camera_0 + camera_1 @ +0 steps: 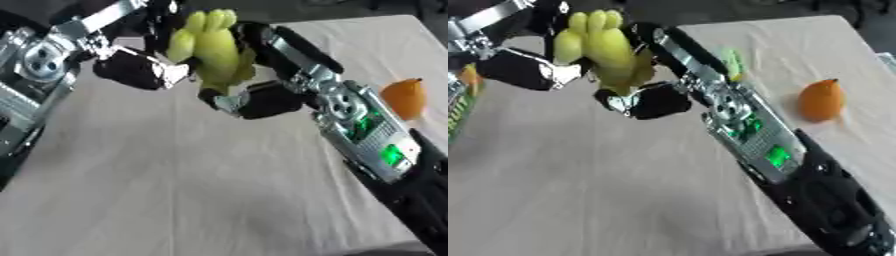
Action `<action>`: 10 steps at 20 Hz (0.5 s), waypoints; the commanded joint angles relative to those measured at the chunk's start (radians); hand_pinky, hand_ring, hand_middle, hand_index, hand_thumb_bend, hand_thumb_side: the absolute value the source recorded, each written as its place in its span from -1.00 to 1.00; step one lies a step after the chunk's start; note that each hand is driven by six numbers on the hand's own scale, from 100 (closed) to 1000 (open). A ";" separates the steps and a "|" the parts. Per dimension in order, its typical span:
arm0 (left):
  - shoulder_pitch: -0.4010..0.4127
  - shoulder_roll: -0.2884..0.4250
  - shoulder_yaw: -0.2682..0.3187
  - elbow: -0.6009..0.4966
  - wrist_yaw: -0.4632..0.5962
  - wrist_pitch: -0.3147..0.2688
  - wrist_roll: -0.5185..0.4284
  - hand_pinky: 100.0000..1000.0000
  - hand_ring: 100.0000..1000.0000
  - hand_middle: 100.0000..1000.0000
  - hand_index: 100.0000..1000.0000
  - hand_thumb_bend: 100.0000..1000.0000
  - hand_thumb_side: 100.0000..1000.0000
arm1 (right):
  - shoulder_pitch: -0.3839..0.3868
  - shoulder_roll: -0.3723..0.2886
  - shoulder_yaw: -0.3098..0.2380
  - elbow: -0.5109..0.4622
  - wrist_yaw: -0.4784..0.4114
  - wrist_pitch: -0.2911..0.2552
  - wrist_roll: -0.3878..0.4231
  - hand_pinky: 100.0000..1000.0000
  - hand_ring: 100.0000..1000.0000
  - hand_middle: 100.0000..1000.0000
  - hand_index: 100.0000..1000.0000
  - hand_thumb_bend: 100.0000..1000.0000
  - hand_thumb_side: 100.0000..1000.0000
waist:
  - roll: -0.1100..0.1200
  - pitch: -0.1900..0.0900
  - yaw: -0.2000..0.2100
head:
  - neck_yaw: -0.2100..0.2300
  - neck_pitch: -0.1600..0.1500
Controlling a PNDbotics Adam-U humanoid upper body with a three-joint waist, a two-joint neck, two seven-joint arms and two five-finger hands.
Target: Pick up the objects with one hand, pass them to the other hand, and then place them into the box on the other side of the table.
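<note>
A yellow-green banana bunch is held in the air above the far middle of the table, tips pointing up. My right hand comes in from the right; its thumb sits under the bunch and its fingers curl behind it. Reaching in from the left, my left hand has a thumb against the bunch's left side and fingers behind it. Both hands touch the bunch at once. An orange fruit lies on the table at the right.
The table wears a beige cloth. A small green object lies behind my right forearm. At the left edge the corner of a green box shows, with something orange at it.
</note>
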 commanded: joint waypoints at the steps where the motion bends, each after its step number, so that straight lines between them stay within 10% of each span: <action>1: -0.011 0.031 0.023 -0.021 0.009 -0.001 0.011 -0.46 -0.26 -0.62 -0.52 -0.75 -1.00 | -0.009 -0.018 -0.014 -0.013 0.008 -0.003 -0.009 0.41 0.23 0.16 0.60 -0.11 -1.00 | -0.001 -0.017 0.000 | -0.002 -0.007; 10: 0.010 0.058 0.041 -0.034 0.009 -0.006 0.033 -0.46 -0.26 -0.61 -0.49 -0.72 -1.00 | -0.004 -0.023 -0.024 -0.013 0.023 0.007 -0.044 0.45 0.33 0.30 0.66 -0.02 -0.99 | -0.003 -0.015 0.000 | -0.002 -0.005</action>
